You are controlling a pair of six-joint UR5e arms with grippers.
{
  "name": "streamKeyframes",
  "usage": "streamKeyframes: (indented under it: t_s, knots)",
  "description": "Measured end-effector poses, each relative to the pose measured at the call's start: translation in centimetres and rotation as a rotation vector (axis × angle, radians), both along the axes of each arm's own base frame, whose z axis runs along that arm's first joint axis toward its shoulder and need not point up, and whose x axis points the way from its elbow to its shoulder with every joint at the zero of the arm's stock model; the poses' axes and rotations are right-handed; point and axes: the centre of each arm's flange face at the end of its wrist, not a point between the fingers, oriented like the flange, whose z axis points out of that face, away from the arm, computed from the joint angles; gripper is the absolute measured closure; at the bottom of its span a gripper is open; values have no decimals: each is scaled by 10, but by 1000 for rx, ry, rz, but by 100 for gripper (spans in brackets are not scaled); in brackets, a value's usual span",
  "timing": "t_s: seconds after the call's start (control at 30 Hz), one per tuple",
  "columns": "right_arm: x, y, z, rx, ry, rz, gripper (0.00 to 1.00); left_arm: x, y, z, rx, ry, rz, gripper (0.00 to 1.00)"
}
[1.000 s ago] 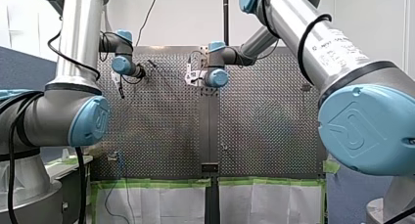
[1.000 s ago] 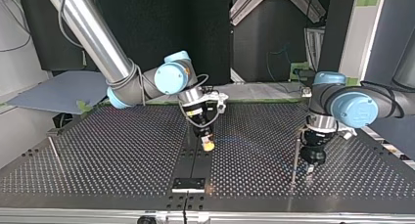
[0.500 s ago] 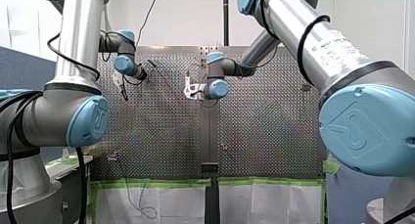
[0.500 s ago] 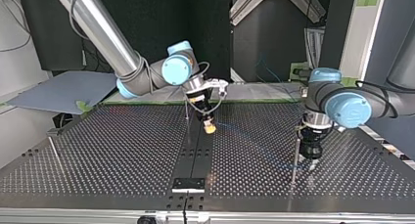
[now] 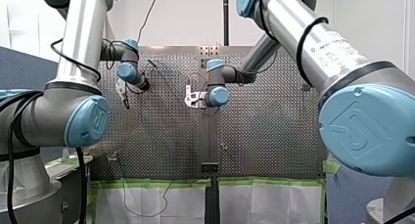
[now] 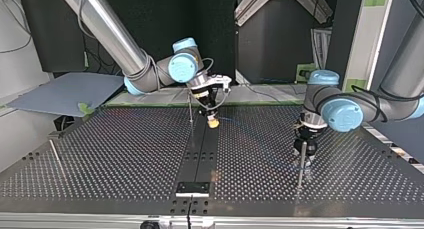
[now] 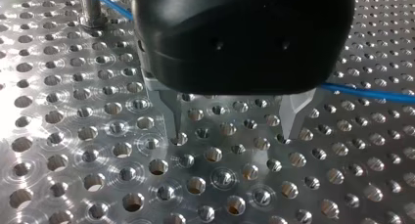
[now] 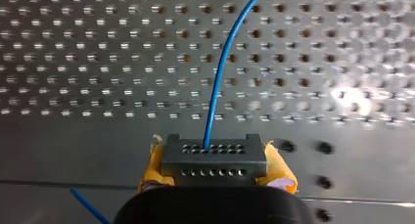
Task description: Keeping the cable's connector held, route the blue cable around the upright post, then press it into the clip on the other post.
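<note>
My right gripper's point(image 8: 215, 168) yellow pads point(image 8: 149, 168) clamp the blue cable's point(image 8: 218, 72) grey, hole-dotted connector point(image 8: 214, 155). My left gripper's point(image 7: 235, 133) pointed metal fingers point(image 7: 173, 116) gape empty.

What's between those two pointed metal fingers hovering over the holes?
Only bare perforated table, as the left wrist view shows: my left gripper is open, and the blue cable runs out of sight behind its black body.
</note>
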Motion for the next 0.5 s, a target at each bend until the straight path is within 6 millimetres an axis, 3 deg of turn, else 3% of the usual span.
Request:
streamKeyframes:
  t_s: [0.27, 0.5]
  knots:
    - [-6, 3, -59, 55, 57, -35, 100, 1, 0, 0, 0, -3, 1, 1]
    - [-15, 9, -92, 70, 63, -52, 100, 1, 0, 0, -1, -5, 0, 1]
